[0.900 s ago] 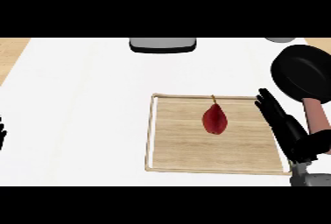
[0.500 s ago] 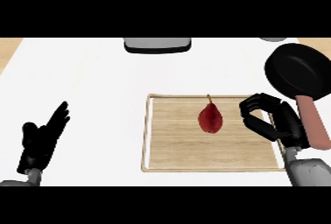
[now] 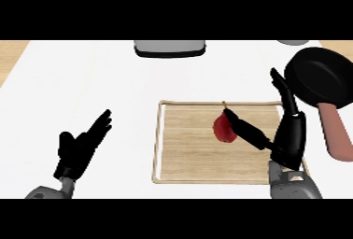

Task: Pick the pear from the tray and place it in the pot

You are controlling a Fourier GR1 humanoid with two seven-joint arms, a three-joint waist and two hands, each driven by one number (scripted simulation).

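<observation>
Head view: the red pear (image 3: pixel 222 129) lies on the wooden tray (image 3: pixel 185 156), toward its 12 o'clock part. The right robot hand (image 3: pixel 288 136) is spread wide at the pear's 3 o'clock, its thumb at the pear's edge, holding nothing. The black pot (image 3: pixel 321 80) sits at the tray's 2 o'clock. The left robot hand (image 3: pixel 79 150) rests wide open at the tray's 9 o'clock.

The left hand (image 3: pixel 77 151), black, shows at lower left, its fingers straight and close together, slanting up and to the right, above a short stub of grey left forearm (image 3: pixel 45 192). The right hand (image 3: pixel 288 138) shows at lower right, fingers straight and pointing up, thumb spread wide leftward, above the grey right forearm (image 3: pixel 293 185).
</observation>
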